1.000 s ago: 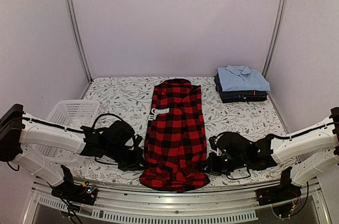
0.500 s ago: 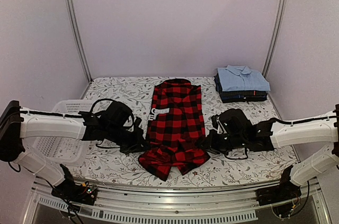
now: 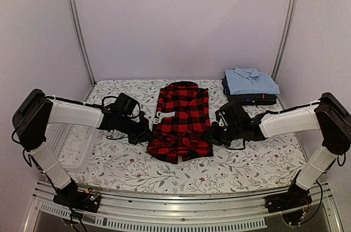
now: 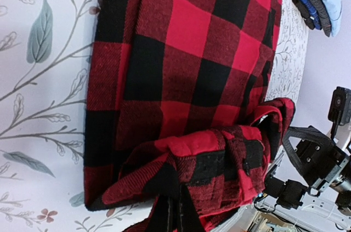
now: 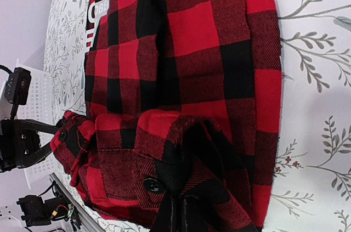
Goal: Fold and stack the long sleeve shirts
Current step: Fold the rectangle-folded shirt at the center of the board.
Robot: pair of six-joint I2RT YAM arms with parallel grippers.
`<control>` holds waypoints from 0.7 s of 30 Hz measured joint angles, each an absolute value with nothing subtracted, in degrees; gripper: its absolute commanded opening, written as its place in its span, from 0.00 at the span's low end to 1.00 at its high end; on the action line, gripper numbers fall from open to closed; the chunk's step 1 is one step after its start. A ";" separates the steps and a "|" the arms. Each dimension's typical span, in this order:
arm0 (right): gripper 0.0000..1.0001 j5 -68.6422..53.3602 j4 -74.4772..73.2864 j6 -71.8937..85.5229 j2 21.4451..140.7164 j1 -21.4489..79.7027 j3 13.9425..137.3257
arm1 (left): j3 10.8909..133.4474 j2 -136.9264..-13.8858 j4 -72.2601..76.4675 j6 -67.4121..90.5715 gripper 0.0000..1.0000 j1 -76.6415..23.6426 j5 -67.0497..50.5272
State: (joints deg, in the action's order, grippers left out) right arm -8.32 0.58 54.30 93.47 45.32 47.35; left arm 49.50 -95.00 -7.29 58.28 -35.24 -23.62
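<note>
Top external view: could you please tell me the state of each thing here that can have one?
Red-and-black check shirt: lying lengthwise, near hem lifted and doubled over, fold not yet flat.
Left gripper: shut on the shirt's hem.
Right gripper: shut on the shirt's hem.
Light blue shirt: folded, on top of the stack.
Dark shirts: folded, stacked beneath it.
White basket: upright, partly hidden by the left arm.

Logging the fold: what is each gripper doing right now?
Left gripper: closed, holding the plaid shirt by its hem.
Right gripper: closed, holding the same hem.
</note>
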 measured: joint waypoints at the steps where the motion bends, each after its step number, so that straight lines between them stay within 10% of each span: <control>1: 0.00 -8.29 0.95 54.15 94.06 45.23 47.44 | 49.71 -95.94 -6.76 58.26 0.00 -35.09 -23.77; 9: 0.03 -8.27 1.37 53.87 94.50 44.77 47.44 | 50.48 -98.43 -5.26 58.26 0.00 -34.81 -24.43; 21: 0.57 -7.60 -1.89 50.19 93.58 44.45 49.32 | 53.23 -97.78 -7.29 55.64 0.60 -34.24 -20.45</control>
State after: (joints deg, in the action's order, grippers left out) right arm -7.60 -1.89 50.19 93.58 44.45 49.32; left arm 53.23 -97.78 -7.29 55.64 -34.24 -20.45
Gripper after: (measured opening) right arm 0.506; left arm 0.516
